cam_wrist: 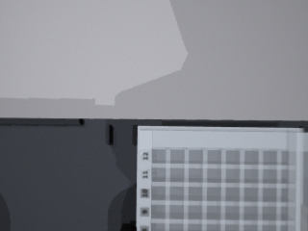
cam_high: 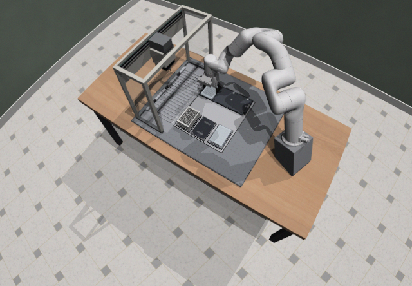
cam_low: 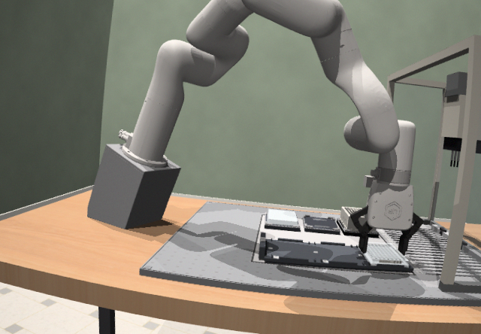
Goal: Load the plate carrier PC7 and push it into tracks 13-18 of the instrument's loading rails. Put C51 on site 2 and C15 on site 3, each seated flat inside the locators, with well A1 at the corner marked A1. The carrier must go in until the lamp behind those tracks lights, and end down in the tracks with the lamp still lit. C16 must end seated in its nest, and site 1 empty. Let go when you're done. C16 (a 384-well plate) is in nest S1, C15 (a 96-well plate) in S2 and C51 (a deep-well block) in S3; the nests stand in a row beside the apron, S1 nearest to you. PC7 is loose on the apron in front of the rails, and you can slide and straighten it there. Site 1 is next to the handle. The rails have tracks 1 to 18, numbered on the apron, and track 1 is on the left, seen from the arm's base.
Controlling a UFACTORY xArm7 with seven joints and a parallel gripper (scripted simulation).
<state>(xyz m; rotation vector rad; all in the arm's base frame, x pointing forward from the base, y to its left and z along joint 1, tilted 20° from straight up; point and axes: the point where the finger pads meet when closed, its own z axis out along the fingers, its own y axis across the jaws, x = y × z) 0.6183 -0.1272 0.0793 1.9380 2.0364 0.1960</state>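
The dark plate carrier PC7 [cam_high: 230,99] [cam_low: 314,254] lies on the apron in front of the rails. The 96-well plate C15 [cam_high: 208,92] [cam_low: 385,255] [cam_wrist: 221,178] rests on the carrier's end site nearest the rails, and looks flat. My gripper [cam_low: 382,249] is open, with a finger on each side of C15 and the fingertips low beside it. The other two carrier sites are bare. The deep-well block C51 [cam_high: 188,117] [cam_low: 349,217] sits in nest S3. The pale 384-well plate C16 [cam_high: 220,135] [cam_low: 282,217] sits in nest S1. Nest S2 [cam_high: 203,127] [cam_low: 321,223] is empty.
The loading rails [cam_high: 176,89] [cam_low: 427,244] lie just beyond the carrier, under the instrument's frame [cam_high: 159,60]. A frame post [cam_low: 458,190] stands close to the gripper's right in the exterior view. The pipetting head [cam_high: 160,44] hangs at the back.
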